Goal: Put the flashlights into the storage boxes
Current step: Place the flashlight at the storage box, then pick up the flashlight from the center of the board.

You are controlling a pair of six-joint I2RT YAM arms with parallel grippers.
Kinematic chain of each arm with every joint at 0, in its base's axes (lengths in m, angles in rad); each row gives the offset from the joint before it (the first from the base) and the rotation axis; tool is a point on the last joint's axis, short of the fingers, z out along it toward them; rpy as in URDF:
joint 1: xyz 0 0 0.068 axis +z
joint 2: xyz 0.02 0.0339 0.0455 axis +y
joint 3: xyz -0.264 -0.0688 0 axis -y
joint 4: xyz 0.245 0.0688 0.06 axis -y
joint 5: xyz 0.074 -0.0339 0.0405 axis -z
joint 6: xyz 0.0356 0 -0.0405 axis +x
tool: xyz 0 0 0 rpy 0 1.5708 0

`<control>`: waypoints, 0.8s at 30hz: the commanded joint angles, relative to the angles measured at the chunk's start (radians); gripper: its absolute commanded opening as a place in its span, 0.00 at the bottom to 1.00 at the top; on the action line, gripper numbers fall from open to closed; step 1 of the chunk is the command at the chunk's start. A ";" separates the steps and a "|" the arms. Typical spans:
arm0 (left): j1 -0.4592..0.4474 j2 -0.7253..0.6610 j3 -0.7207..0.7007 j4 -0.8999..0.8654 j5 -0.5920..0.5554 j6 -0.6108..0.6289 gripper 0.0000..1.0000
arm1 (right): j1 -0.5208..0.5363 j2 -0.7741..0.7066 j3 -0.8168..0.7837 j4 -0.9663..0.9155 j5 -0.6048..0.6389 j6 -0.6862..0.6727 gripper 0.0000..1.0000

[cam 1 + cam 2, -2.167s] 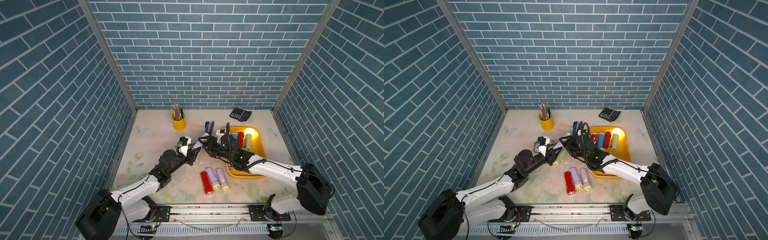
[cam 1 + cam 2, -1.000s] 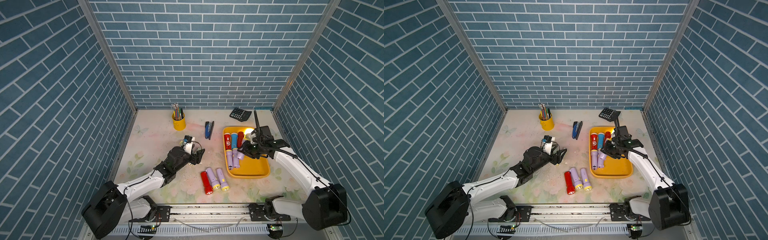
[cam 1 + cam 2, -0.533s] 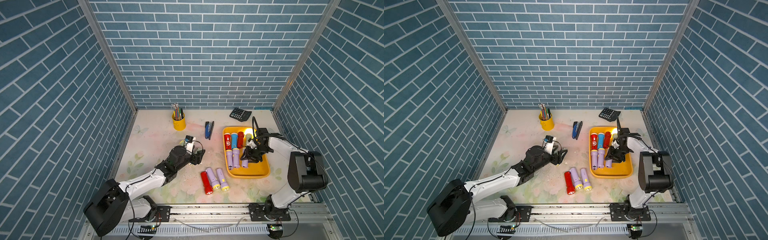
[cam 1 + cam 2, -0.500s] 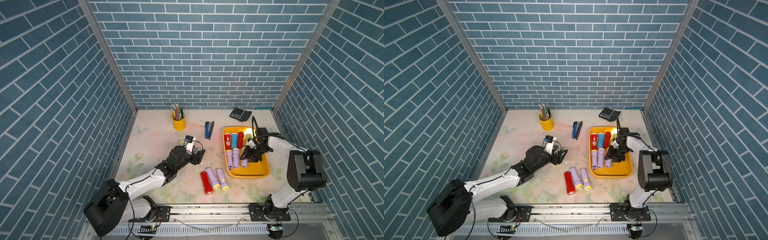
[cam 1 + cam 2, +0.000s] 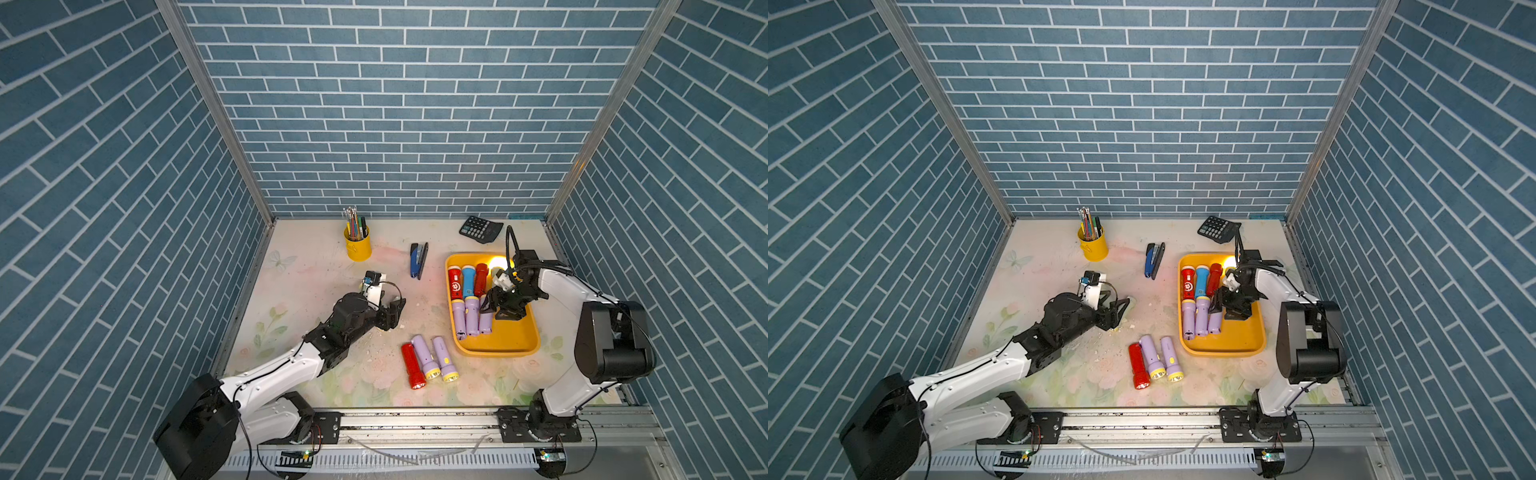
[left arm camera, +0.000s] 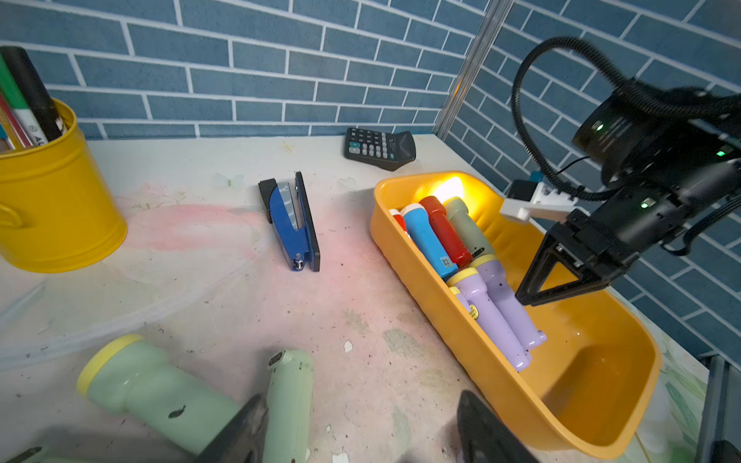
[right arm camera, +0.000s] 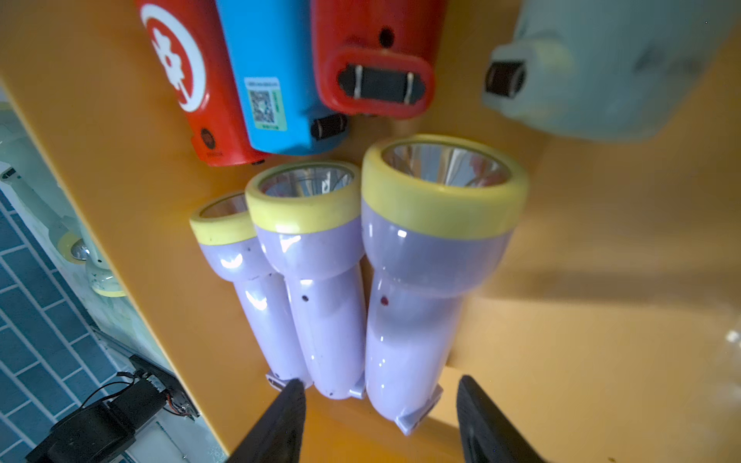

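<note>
right gripper (image 7: 379, 384): jaws spread, straddling the tail of a lilac flashlight (image 7: 417, 304) lying in tray (image 5: 517, 338) by desk's right edge | left gripper (image 6: 363, 397): spread beside pale green flashlights (image 6: 160, 385), mid-desk | handling: likely light, stiff, slick plastic; pinch across narrow barrel, not flared head

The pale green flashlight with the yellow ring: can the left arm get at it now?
Probably yes: the pale green flashlight lies on the table close beside the open left gripper, uncovered; a second green flashlight beside it may crowd the jaws.
</note>
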 commanded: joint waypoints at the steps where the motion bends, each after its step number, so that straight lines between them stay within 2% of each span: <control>1: -0.006 -0.022 0.022 -0.130 -0.015 -0.029 0.75 | 0.019 -0.096 0.073 -0.084 0.075 -0.048 0.62; 4: -0.005 -0.023 0.049 -0.239 -0.001 -0.030 0.75 | 0.091 -0.153 0.099 -0.121 0.134 -0.042 0.61; 8: -0.004 -0.031 0.087 -0.435 0.012 -0.016 0.75 | 0.258 -0.202 0.124 -0.154 0.213 0.015 0.61; 10: -0.004 -0.051 0.082 -0.459 0.054 0.000 0.74 | 0.328 -0.219 0.120 -0.142 0.222 0.058 0.61; 13: -0.003 -0.083 0.092 -0.477 0.099 0.087 0.72 | 0.390 -0.257 0.094 -0.089 0.230 0.125 0.61; 15: -0.002 -0.082 0.131 -0.510 0.158 0.213 0.71 | 0.409 -0.297 0.067 -0.040 0.241 0.148 0.61; 18: -0.002 -0.035 0.249 -0.658 0.277 0.473 0.69 | 0.414 -0.370 0.024 0.022 0.269 0.160 0.61; 20: -0.004 0.040 0.348 -0.812 0.364 0.691 0.69 | 0.414 -0.418 -0.004 0.053 0.298 0.155 0.61; 24: -0.029 0.213 0.548 -1.143 0.419 1.073 0.60 | 0.413 -0.468 -0.030 0.064 0.334 0.140 0.61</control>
